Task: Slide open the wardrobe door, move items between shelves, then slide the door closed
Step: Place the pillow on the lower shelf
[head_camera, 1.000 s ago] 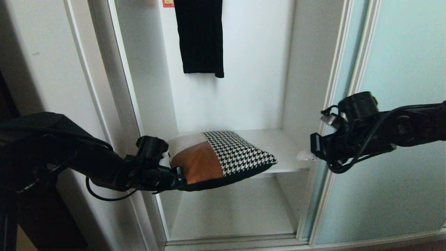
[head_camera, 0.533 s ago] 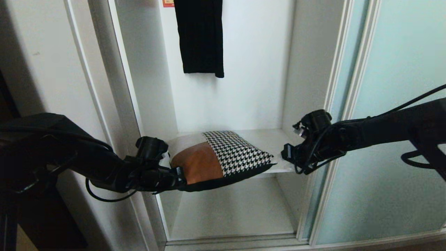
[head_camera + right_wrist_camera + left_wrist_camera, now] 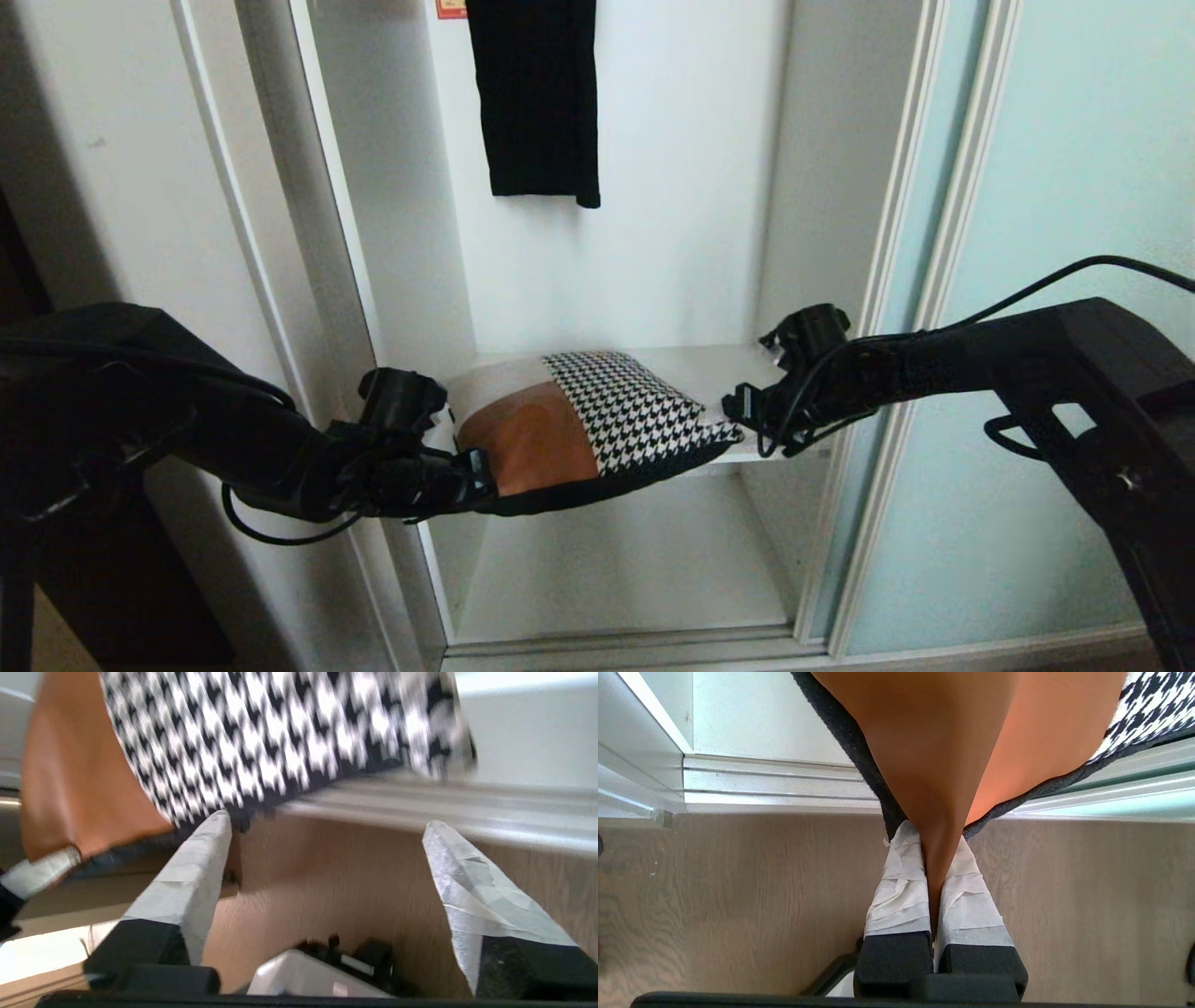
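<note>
The cushion (image 3: 583, 429) sits half on the middle shelf (image 3: 728, 369) of the wardrobe and hangs out over the shelf's front edge. The left claw (image 3: 931, 891) is closed tight on the cushion's orange corner, and the taped fingers (image 3: 901, 891) pinch the cloth flat between them.

The big change is on the other side. A second ago the right claw (image 3: 747, 415) was back by the door (image 3: 1074, 280), well away from the cushion. Now the right arm has reached in, and the claw is just beside the cushion's black-and-white corner. Its fingers (image 3: 196, 863) stand wide apart, with nothing between them yet. One finger is touching or almost touching the cushion's dark edge; I cannot tell which.

The cushion itself has hardly moved. The door is slid over to the right, so the wardrobe is open. A long black garment (image 3: 537, 98) hangs at the back, above the shelf.

I think this means the robot wants to hold the cushion with both claws. Next the right claw likely needs to go a little further and shut on that corner. Then both arms could lift the cushion to another shelf. The lower shelf (image 3: 616, 560) is bare. If the claw shuts too early, it may grab only air.
</note>
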### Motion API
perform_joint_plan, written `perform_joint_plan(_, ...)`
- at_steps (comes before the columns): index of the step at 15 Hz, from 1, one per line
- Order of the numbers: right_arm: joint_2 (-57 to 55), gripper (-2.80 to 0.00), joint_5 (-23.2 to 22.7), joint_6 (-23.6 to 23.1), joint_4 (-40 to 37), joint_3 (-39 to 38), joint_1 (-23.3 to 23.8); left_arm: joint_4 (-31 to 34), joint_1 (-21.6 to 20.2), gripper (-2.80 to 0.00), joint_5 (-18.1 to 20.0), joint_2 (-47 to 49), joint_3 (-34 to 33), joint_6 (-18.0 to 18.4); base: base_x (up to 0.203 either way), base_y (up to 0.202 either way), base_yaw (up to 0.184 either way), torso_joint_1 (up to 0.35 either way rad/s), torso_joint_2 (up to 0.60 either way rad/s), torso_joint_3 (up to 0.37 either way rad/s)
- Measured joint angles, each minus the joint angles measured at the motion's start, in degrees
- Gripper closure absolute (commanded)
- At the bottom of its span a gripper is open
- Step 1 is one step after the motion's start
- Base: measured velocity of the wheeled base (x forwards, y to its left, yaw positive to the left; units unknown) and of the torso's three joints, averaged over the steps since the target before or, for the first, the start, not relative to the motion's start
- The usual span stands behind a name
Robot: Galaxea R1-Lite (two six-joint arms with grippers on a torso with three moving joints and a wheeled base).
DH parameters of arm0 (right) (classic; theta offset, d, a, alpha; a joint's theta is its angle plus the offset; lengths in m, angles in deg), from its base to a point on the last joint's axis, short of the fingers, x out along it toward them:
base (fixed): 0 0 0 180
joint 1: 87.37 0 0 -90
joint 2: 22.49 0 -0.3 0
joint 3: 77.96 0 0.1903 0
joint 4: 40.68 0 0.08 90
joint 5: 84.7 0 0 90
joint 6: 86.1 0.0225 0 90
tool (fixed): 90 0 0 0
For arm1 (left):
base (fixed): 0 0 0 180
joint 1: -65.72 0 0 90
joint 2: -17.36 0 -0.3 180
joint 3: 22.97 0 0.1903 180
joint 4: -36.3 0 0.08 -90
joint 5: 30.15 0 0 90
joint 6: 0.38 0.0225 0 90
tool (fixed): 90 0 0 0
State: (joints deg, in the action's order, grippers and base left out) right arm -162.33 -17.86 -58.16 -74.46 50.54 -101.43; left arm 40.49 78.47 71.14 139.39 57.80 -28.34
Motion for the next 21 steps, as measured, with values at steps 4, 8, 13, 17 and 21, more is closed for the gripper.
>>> perform_joint_plan(4, -5.2, -2.80, -2.1, 0.1, 3.2, 5.3, -0.5, 0.0, 0.0, 0.00, 0.1, -0.1, -0.2, 0.0, 0.000, 0.000, 0.000, 0.000, 0.00, 0.000)
perform_joint_plan(8, -8.3, -2.80, -2.1, 0.3, 5.7, 5.8, -0.4, 0.0, 0.0, 0.00, 0.3, -0.2, 0.2, -0.1, 0.000, 0.000, 0.000, 0.000, 0.00, 0.000)
perform_joint_plan(13, -8.2, -2.80, -2.3, 0.6, 2.9, 5.4, 1.7, 0.0, -0.1, 0.00, 0.1, -1.7, 0.4, -0.6, 0.000, 0.000, 0.000, 0.000, 0.00, 0.000)
perform_joint_plan(17, -7.8, -2.80, -2.4, 0.7, 3.0, 5.4, 2.5, 0.0, -0.1, 0.00, 0.0, -3.3, -1.0, -0.8, 0.000, 0.000, 0.000, 0.000, 0.00, 0.000)
perform_joint_plan(21, -8.5, -2.80, -2.5, 0.6, 8.7, 5.6, 2.6, 0.0, -0.1, 0.00, 0.0, -4.0, -2.6, -0.3, 0.000, 0.000, 0.000, 0.000, 0.00, 0.000)
